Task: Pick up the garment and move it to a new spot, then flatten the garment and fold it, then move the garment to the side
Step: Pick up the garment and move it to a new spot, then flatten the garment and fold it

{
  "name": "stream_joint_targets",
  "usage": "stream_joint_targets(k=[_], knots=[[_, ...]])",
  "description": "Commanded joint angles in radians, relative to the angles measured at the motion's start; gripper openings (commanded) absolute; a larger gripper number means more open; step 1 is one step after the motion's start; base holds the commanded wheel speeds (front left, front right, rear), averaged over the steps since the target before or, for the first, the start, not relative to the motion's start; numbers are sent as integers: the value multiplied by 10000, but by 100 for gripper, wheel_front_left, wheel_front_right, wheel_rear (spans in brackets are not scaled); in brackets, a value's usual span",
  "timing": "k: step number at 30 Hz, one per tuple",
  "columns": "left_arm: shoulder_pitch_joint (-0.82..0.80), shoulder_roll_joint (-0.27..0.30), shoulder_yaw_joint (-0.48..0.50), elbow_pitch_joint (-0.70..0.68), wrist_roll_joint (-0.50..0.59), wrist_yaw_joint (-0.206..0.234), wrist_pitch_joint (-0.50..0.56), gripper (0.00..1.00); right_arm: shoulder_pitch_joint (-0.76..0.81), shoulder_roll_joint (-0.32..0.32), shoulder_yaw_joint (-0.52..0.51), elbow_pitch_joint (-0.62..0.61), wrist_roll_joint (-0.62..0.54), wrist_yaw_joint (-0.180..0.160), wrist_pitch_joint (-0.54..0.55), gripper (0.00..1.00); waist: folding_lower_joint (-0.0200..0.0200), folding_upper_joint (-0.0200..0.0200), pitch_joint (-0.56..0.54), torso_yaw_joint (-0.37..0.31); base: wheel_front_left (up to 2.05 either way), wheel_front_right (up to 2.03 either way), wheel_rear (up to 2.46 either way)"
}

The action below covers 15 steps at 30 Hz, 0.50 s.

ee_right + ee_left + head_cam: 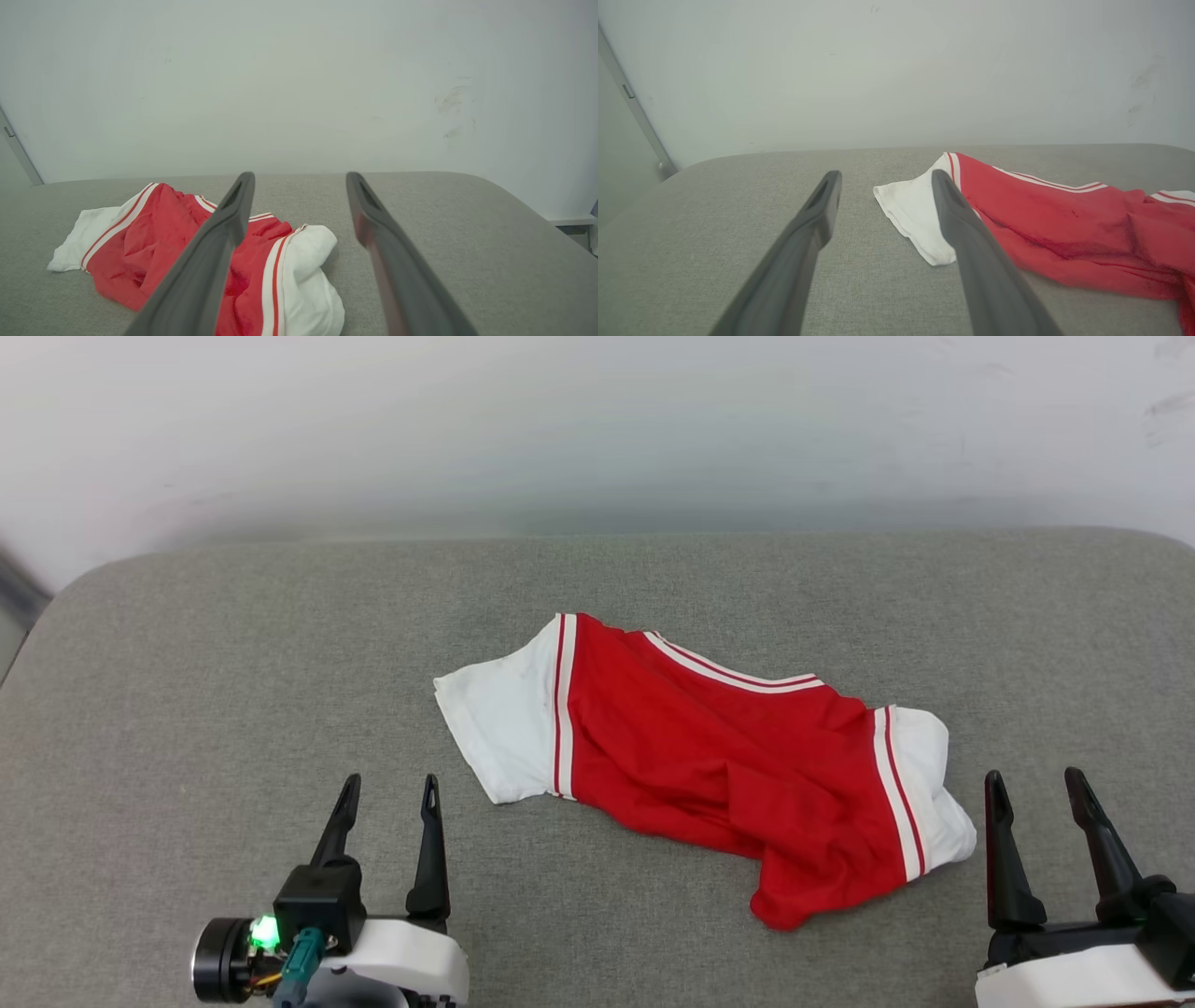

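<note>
The left gripper [390, 784] sits low at the left, its two dark fingers [429, 831] spread wide with nothing between them, tips well above the grey pad [233, 663]. A green light [264, 931] glows on its wrist. From the head, its inner finger is near the shirt's [709, 747] left white sleeve [495, 728] but apart from it.

The shirt lies crumpled mid-pad, running at a slant from upper left to lower right. It has a red body, white sleeves at both ends and red-and-white stripes at the seams and along the top edge. Its lower hem bunches into a fold at the lower right. Nothing else lies on the pad, and the pale wall [597, 429] runs behind it.

The right gripper [1033, 777] sits low at the right, its fingers likewise parted and empty, just beside the right sleeve [934, 784] without touching it.

The left wrist view looks along its own gripper [886, 175]. One finger [971, 252] crosses in front of the left sleeve [910, 210] and the red cloth [1064, 210] trails off rightward. A slanted metal strip [640, 121] on the wall shows at the far left.

In the right wrist view, the gripper [300, 175] frames the right sleeve and some bare pad, one finger [210, 252] overlapping the shirt [140, 242]. The right sleeve [303, 280] is heaped in a soft lump. Scuffs [451, 100] mark the wall, and the pad's rounded right end [514, 200] drops toward a ledge [570, 221].
</note>
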Motion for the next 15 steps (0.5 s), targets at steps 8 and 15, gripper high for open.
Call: stream_joint_targets(k=[8,15], knots=[[462,-599,821,313,671,-684,-26,100,225,17,0,148,-2,-3,-20,100,1,0,-155,-35,0,0,0],[506,-910,1272,435,1071,-1089,-26,100,243,17,-15,176,7,-3,-20,100,1,0,-231,-59,0,0,0]])
